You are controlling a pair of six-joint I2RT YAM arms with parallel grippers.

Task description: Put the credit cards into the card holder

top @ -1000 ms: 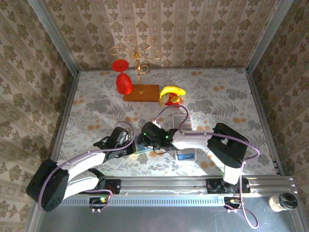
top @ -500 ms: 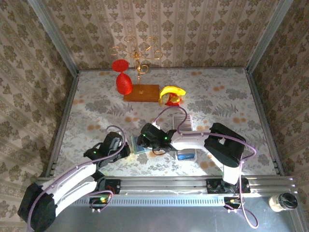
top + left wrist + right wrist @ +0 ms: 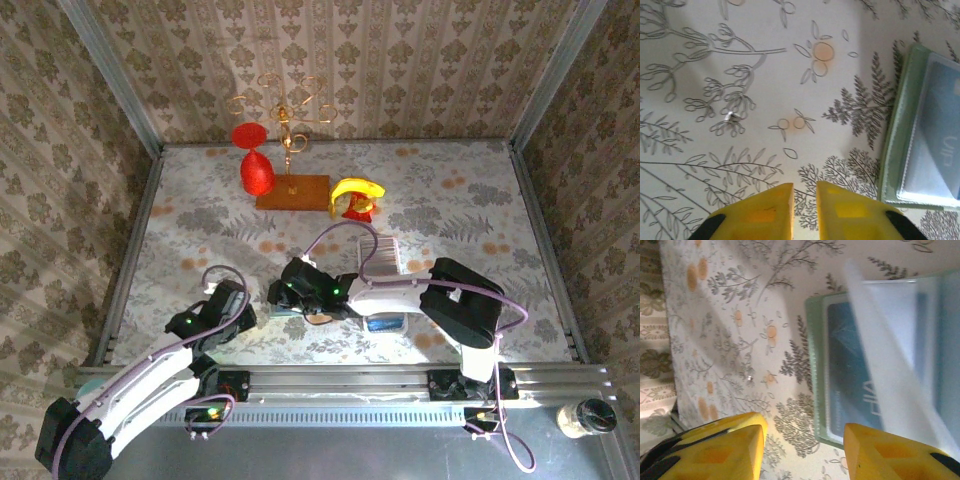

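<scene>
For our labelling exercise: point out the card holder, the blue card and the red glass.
card holder (image 3: 894, 150), left wrist view, green left border
blue card (image 3: 940, 125), left wrist view, face under clear pocket
red glass (image 3: 256, 175), top view, bowl

We found the sage-green soft card holder (image 3: 894, 150) lying on the floral-cloth table (image 3: 200, 230), near its front edge and about midway across. A blue plastic credit card (image 3: 940, 145) sat inside it, under a clear sleeve. To the holder's right lay the long white tray (image 3: 392, 255). At the back stood the gold wire stand on a wooden base (image 3: 292, 190), with the red wine glass (image 3: 256, 170) at its left and the yellow banana-shaped piece (image 3: 357, 190) just to its right. A small jar (image 3: 585, 417) stood off the table, front right.
</scene>
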